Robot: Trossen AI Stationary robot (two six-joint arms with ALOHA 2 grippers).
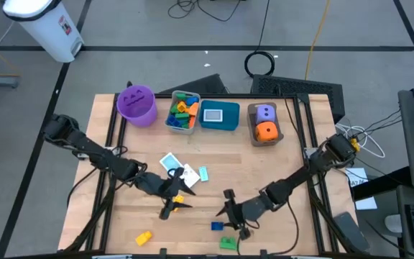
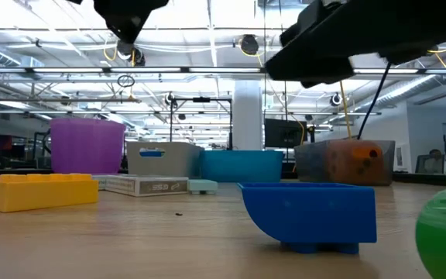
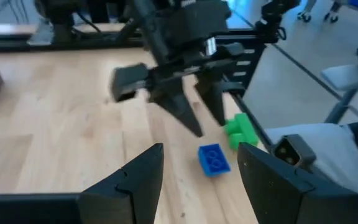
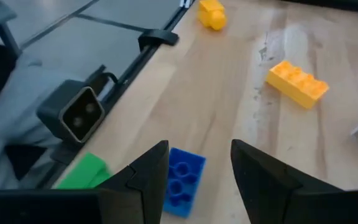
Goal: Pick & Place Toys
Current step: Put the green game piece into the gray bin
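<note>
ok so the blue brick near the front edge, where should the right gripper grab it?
Across its two long sides, coming straight down. The blue brick lies flat on the table, studs down, clear of the green brick beside it, so the sides are free. The right gripper is open and hangs just above, with one finger near the brick; turn the wrist to square up with the sides.

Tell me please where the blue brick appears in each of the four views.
High view: blue brick near the front edge, beside the right gripper.
Low view: front, right of centre.
Left wrist view: between this arm's fingers, farther off.
Right wrist view: between its own open fingers.
Shared landmark: the green brick lies beside it.
</note>
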